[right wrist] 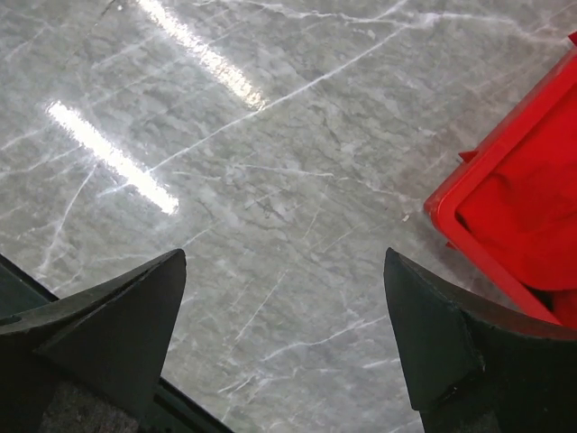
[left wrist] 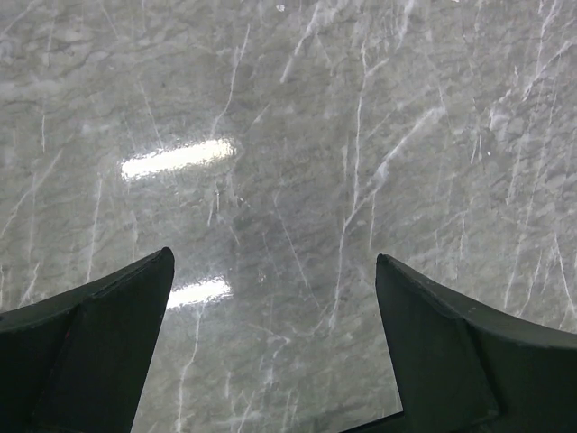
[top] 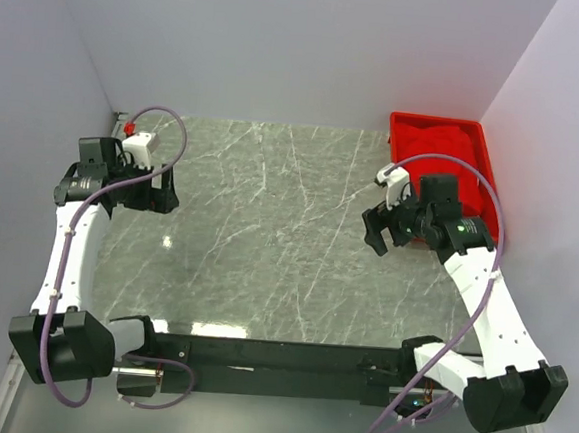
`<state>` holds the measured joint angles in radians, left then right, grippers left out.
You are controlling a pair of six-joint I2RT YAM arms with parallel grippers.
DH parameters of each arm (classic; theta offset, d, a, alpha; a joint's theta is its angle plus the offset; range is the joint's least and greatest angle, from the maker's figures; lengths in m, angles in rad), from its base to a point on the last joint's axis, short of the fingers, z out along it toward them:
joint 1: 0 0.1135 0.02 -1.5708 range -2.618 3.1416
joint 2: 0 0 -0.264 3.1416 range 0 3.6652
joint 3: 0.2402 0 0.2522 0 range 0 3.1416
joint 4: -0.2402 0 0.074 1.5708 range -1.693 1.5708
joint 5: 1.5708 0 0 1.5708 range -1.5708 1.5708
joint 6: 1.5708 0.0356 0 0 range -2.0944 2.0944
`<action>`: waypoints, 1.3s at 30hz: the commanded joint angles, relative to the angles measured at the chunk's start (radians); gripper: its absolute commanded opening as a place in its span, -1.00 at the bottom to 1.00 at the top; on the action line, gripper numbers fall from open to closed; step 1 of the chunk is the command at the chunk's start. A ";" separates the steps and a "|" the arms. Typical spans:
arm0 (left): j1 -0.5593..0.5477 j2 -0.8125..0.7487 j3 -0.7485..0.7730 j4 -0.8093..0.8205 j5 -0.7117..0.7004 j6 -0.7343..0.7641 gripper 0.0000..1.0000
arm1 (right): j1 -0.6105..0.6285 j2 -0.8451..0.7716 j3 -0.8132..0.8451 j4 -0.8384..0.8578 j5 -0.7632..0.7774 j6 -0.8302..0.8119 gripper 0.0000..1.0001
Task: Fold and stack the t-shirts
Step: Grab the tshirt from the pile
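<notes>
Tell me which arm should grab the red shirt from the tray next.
Right. The right gripper, open, hovers just beside the red tray holding the red shirt; the left gripper, also open, is far across the table.

This looks like a robotics lab test cell. A grey marble-patterned counter [top: 288, 236] is boxed in by plain white panels [top: 283, 45] at 9, 12 and 3 o'clock. The white-and-black left arm [top: 66, 249] and right arm [top: 493, 303] are bolted to a black rail [top: 278, 356] at 6 o'clock. Purple cables [top: 166, 127] loop from them. A red plastic tray [top: 433, 118] sits at 2 o'clock.
</notes>
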<state>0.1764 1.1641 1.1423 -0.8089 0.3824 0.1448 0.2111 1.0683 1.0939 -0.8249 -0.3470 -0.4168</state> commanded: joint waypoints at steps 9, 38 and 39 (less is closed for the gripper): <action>-0.008 0.118 0.172 0.007 0.067 -0.010 0.99 | -0.383 0.269 0.348 -0.102 0.100 0.116 0.93; -0.009 0.215 0.252 -0.018 0.041 -0.031 0.99 | -0.588 0.821 0.728 -0.077 0.201 0.369 0.92; -0.008 0.215 0.244 -0.016 0.032 -0.031 0.99 | -0.585 0.828 0.728 -0.079 0.207 0.369 0.91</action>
<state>0.1703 1.4189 1.4048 -0.8486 0.4210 0.1184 -0.3729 1.8713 1.7809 -0.9012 -0.1333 -0.0593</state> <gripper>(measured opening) 0.995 0.960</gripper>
